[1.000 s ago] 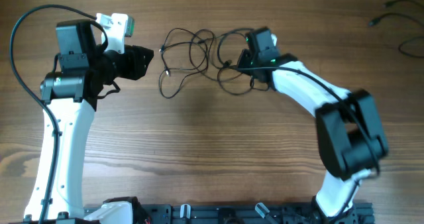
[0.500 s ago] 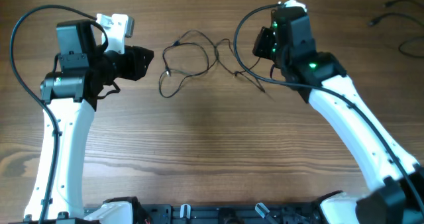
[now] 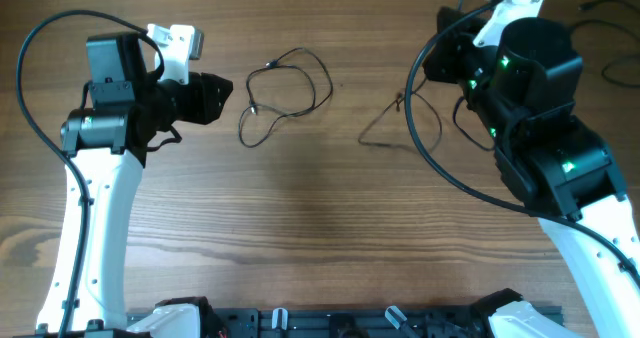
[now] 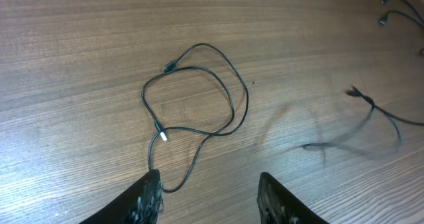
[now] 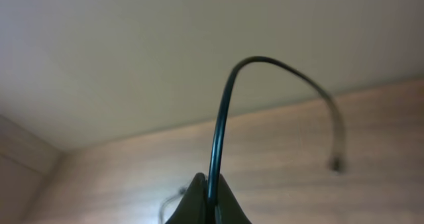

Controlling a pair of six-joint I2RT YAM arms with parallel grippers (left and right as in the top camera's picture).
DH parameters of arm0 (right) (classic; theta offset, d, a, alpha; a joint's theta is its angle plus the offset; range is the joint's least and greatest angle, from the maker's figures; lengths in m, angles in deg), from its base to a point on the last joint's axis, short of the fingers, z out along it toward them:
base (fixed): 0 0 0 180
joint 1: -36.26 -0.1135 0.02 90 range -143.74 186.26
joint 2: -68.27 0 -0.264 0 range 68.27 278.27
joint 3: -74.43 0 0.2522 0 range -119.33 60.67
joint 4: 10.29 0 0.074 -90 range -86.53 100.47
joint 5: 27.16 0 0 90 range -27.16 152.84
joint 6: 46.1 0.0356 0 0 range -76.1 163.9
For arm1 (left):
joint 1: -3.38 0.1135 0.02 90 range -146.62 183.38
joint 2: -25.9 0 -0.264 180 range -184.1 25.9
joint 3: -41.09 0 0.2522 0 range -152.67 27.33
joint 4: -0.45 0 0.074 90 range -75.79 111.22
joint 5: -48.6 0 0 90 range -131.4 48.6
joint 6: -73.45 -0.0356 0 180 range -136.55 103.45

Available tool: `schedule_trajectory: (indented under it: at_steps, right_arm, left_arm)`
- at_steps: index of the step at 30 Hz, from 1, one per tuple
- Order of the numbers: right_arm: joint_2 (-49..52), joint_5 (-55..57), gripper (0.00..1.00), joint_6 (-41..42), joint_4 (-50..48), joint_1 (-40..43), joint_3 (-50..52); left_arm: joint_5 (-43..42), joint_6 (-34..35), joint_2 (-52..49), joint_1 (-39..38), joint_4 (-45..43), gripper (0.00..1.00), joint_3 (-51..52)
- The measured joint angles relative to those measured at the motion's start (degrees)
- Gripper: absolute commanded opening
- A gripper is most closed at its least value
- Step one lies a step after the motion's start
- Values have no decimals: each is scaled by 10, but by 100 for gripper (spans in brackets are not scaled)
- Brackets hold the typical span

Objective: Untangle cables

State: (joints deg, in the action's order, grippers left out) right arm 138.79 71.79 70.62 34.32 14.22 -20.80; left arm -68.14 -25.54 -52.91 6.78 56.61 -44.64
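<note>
Right arm high over the bench (image 3: 300,228), close under the overhead camera. Right hand (image 5: 207,196) is pinched closed on the held cable (image 5: 218,118), whose hanging length is blurred. Left arm raised and extended. Left hand (image 4: 209,199) is open with nothing between the fingers, above and short of the loose cable (image 4: 163,136), which lies looped flat at bench centre.

Wooden tabletop (image 3: 320,238). Looped black cable (image 4: 162,136) flat near far edge, left of centre. Second cable (image 3: 380,124) — blurred — hangs above tabletop right of centre. Further cables (image 4: 383,18) at far right corner.
</note>
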Motion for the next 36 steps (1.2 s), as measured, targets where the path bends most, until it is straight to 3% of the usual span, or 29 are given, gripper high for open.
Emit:
schedule_trajectory:
  at_steps: [15, 25, 36]
  right_arm:
    - [57, 37, 4, -13, 244, 0, -2]
    - [79, 22, 5, -1, 281, 0, -2]
    - [232, 9, 4, 39, 241, 0, 1]
  left_arm:
    - [-8, 0, 0, 0, 10, 49, 0]
    - [-9, 0, 0, 0, 10, 49, 0]
    - [-13, 0, 0, 0, 10, 49, 0]
